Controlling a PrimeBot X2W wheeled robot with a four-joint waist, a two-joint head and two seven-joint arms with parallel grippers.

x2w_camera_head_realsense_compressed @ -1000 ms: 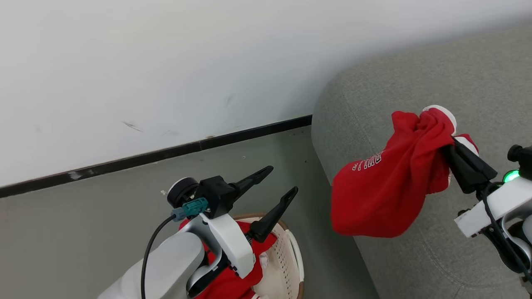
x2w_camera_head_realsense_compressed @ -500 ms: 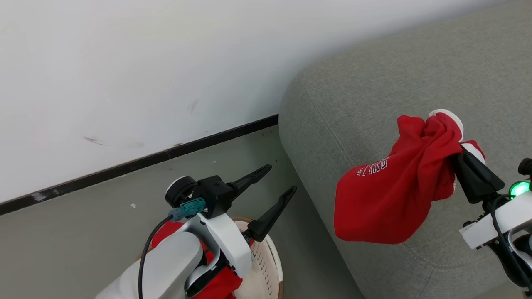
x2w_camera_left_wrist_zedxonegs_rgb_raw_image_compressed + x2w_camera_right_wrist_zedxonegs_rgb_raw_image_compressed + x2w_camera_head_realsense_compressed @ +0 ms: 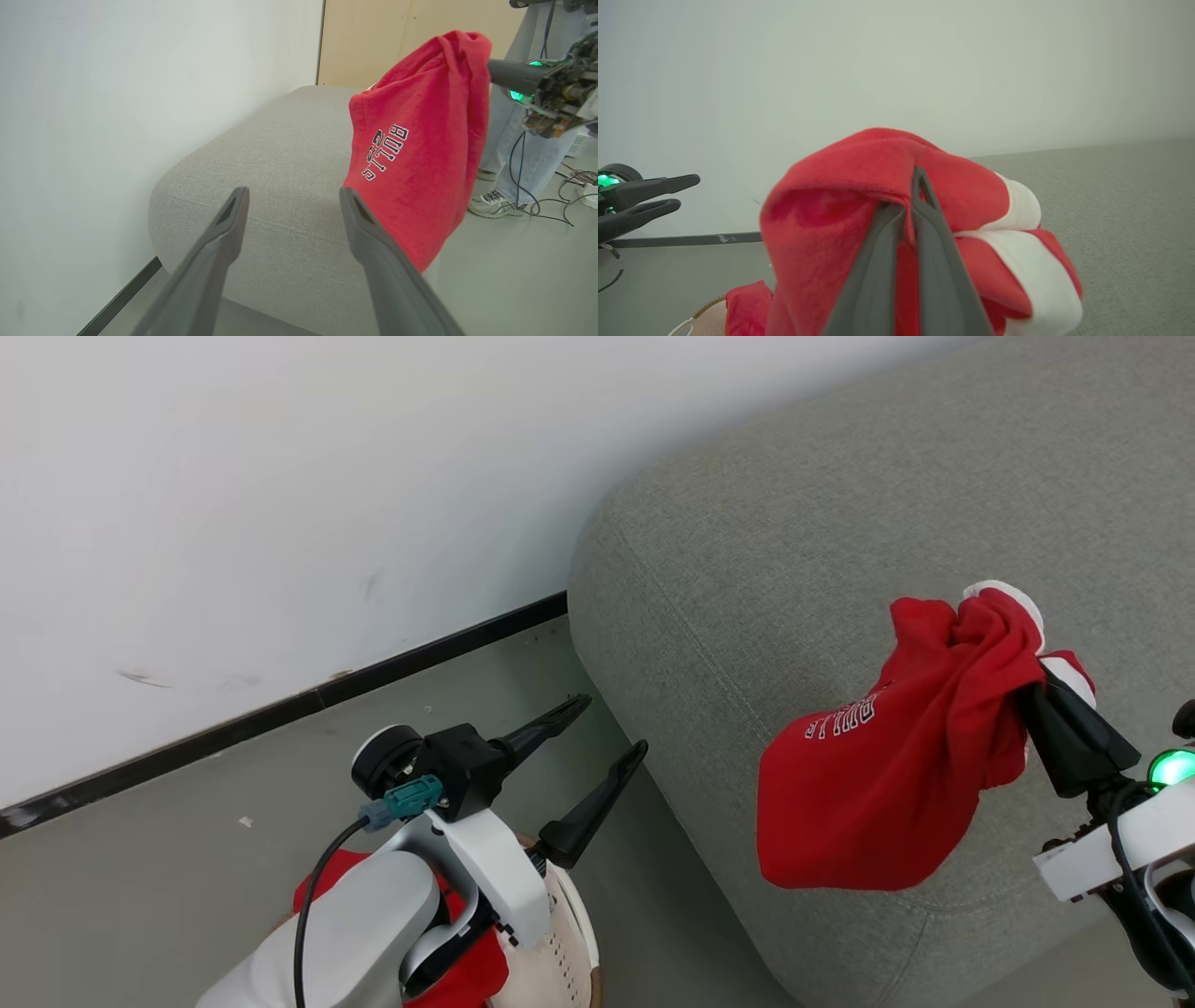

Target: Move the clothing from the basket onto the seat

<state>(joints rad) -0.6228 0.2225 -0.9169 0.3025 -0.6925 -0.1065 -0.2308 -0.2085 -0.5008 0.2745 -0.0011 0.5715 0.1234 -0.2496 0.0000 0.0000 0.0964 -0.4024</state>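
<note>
Camera swings, seat (image 3: 747, 569) now fills frame right; right gripper (image 3: 1034, 693) clenched on red clothing (image 3: 868, 784), centre-right, dangling over seat; left gripper (image 3: 611, 723) spread, empty, lower centre near basket (image 3: 571, 947). Soft, light, limp: pinch bunched fold

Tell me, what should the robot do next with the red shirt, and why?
Probably carry it farther over the seat before letting go. The right claw is shut on the red shirt, which hangs in the air near the seat's rounded edge, so dropping it here might let it slide off.
</note>
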